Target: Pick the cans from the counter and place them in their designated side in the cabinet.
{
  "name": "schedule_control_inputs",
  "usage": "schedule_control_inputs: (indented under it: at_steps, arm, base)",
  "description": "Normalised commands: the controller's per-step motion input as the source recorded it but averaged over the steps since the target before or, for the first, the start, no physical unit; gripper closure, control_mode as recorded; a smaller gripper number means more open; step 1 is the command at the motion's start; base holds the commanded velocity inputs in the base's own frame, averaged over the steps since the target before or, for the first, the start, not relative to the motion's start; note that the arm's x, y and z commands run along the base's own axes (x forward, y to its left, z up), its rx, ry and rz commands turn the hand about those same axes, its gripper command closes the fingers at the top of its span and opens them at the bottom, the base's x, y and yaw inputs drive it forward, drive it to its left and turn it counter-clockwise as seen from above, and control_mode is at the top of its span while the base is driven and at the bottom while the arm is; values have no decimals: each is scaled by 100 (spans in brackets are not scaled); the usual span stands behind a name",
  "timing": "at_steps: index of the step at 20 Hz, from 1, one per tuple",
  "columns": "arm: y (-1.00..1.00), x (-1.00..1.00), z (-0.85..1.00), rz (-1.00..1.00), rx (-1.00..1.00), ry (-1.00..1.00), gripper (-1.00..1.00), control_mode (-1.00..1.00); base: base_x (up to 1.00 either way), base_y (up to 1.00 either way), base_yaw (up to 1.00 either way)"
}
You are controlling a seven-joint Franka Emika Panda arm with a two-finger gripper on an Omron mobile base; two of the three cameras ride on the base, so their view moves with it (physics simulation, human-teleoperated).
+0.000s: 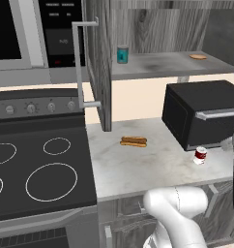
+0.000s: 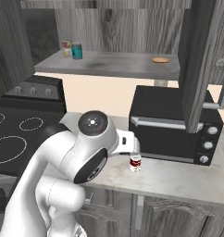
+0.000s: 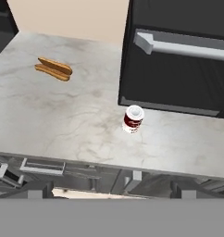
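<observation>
A red can with a white band stands upright on the marbled counter, just in front of the black oven; it also shows as the red can and the red can. A teal can stands on the open cabinet's grey shelf, seen again as the teal can. My gripper hovers open over the counter's front edge, above and short of the red can, with nothing between its fingers.
A hot dog lies on the counter to the left. The oven fills the counter's right. The cabinet door stands open beside the stovetop. On the shelf are another can and a flat brown item.
</observation>
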Motion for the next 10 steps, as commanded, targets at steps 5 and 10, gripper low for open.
schedule_control_inputs:
  at_steps: [5,10]
  arm:
    - [0,5,-9,2,0,0,-100,-100]
    - [3,18,-10,1,0,0,-100,-100]
  base:
    - [0,0,0]
    - [0,0,0]
